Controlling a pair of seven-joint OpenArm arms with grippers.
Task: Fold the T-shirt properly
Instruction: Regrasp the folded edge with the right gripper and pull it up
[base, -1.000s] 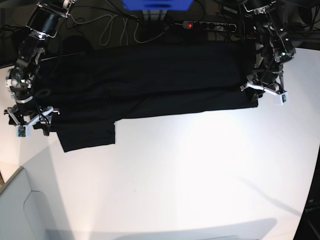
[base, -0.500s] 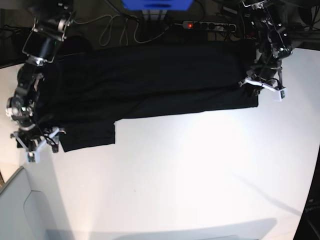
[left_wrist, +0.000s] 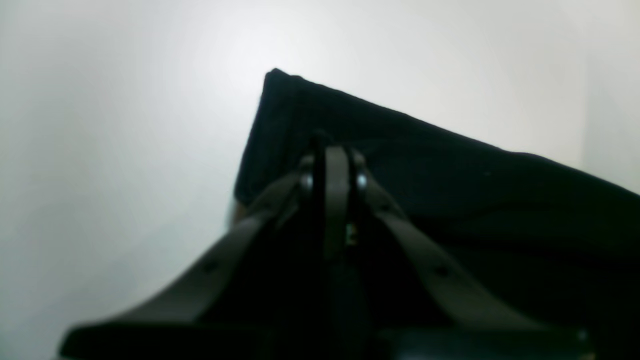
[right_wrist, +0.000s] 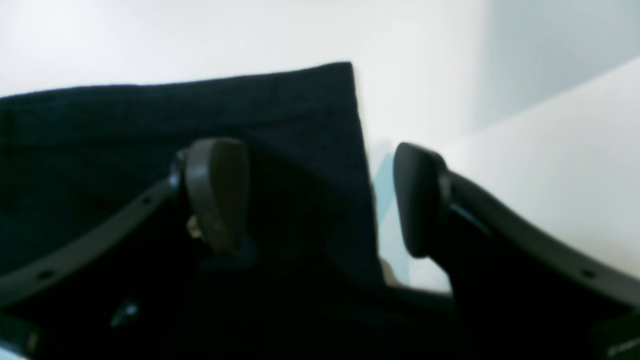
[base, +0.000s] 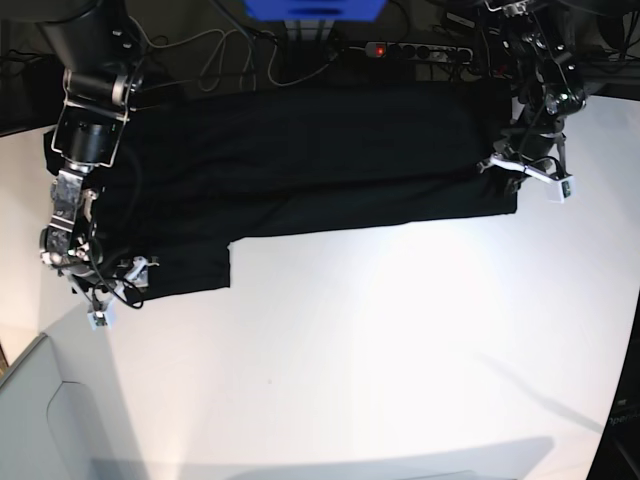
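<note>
Tabletop (base: 400, 340) is white and mostly bare; the T-shirt (base: 300, 170) lies spread flat along its far edge, plain black side up, one sleeve hanging toward the near side at the base view's left. It's a big limp sheet of cloth: light, no stiffness, will sag and drag rather than slide as a unit, probably clings a bit to the surface, nothing fragile. I'd take it at corners and hem edges, pinching all layers, both ends lifted together, or the middle will trail and wrinkle. Left gripper (base: 527, 172) sits at the shirt's corner on the base view's right, jaws fully closed; its wrist view shows them pressed together over the cloth corner (left_wrist: 280, 100), so it looks pinched on the shirt, though the fabric between the tips is too dark to confirm. Right gripper (right_wrist: 320, 200) is at the sleeve end, jaws wide apart and straddling the sleeve's edge (right_wrist: 350, 150), nothing held yet.
</note>
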